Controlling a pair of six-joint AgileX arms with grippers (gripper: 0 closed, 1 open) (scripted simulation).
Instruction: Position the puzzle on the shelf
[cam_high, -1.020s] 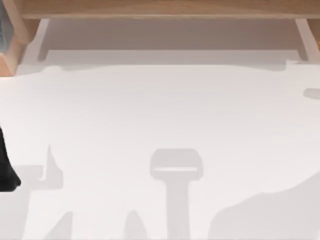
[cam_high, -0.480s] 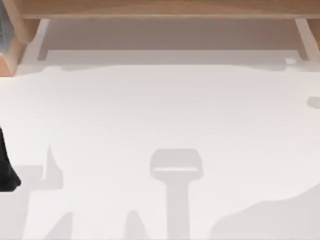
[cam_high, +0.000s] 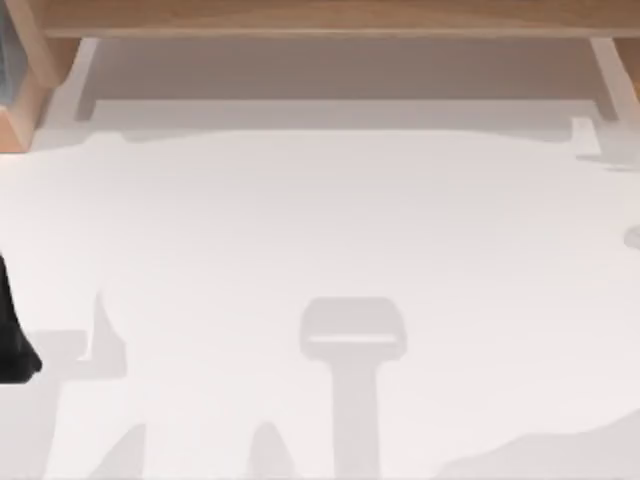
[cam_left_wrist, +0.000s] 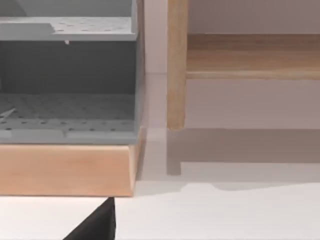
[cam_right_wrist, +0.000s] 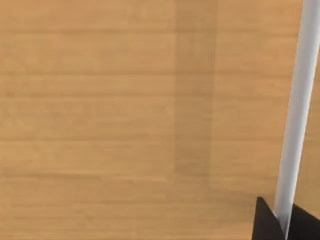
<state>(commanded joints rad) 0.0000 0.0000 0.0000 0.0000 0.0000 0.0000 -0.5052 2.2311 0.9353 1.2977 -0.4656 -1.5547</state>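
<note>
Left arm (cam_high: 14, 335) parked at nine o'clock on the white counter (cam_high: 320, 230), gripper state impossible to tell. Grey rack (cam_left_wrist: 67, 75) on a wooden base beside the shelf's upright. Shelf (cam_high: 330, 18) at twelve o'clock, long axis running left-right. Right wrist view: close wood grain, a white strip.

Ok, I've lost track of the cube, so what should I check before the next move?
1. Is the shelf standing level? ok.
2. Is the puzzle on the shelf? cannot tell.
3. Is the right gripper close over wood grain? ok.
4. Is the left arm parked at the left edge of the table? ok.
5. Is the grey bin apart from the shelf's left support? ok.
</note>
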